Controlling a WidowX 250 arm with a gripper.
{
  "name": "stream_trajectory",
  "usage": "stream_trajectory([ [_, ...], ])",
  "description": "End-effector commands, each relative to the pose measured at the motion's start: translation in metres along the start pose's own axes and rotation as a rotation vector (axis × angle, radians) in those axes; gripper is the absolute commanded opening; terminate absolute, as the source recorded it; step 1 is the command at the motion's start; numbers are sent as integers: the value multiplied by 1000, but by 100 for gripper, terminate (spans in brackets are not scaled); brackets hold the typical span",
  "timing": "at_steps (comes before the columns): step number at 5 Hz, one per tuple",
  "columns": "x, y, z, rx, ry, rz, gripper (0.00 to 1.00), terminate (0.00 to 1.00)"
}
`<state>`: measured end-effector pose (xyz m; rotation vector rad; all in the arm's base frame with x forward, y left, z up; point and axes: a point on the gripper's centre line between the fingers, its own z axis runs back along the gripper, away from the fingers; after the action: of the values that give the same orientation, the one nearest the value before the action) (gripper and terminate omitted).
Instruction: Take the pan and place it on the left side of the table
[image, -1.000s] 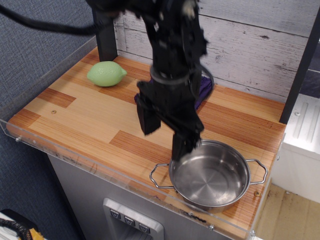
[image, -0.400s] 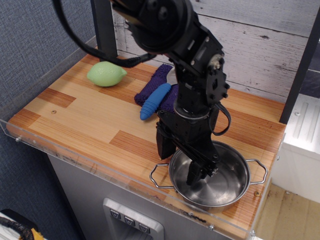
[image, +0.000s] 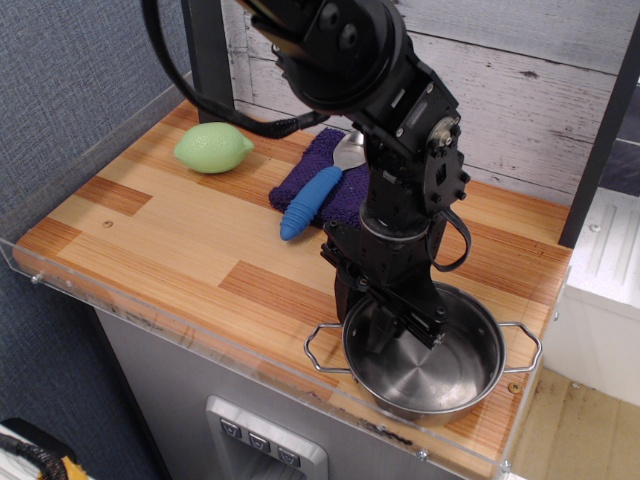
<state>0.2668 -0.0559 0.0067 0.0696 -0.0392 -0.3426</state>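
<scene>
The shiny steel pan (image: 445, 370) with two wire loop handles sits at the front right corner of the wooden table (image: 170, 235). My gripper (image: 368, 322) points down over the pan's left rim, one finger inside the pan and one outside it. The jaws look closed on the rim. The pan rests on the tabletop, and the black arm hides part of its back rim.
A green lemon (image: 212, 147) lies at the back left. A blue-handled spoon (image: 310, 203) lies on a purple cloth (image: 340, 185) at the back middle. A clear acrylic rim (image: 200, 335) runs along the table's edges. A dark post (image: 208, 60) stands at the back left.
The gripper came down from above the table onto the pan's left rim and its fingers drew together. The pan shifted slightly to the right.
</scene>
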Motion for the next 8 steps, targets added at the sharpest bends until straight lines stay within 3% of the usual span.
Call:
stream_trajectory([
  [1,9,-1,29,-38,-70,-14,0,0],
  [2,21,11,78,-90,-158,-24,0,0],
  [3,4,51,127,-75,-223,18,0,0],
  [4,-29,96,174,-73,-204,140,0,0],
  [5,-66,131,167,-52,-137,290,0,0],
  [6,-99,167,137,-4,-88,382,0,0],
  [8,-135,255,87,55,-53,510,0,0],
])
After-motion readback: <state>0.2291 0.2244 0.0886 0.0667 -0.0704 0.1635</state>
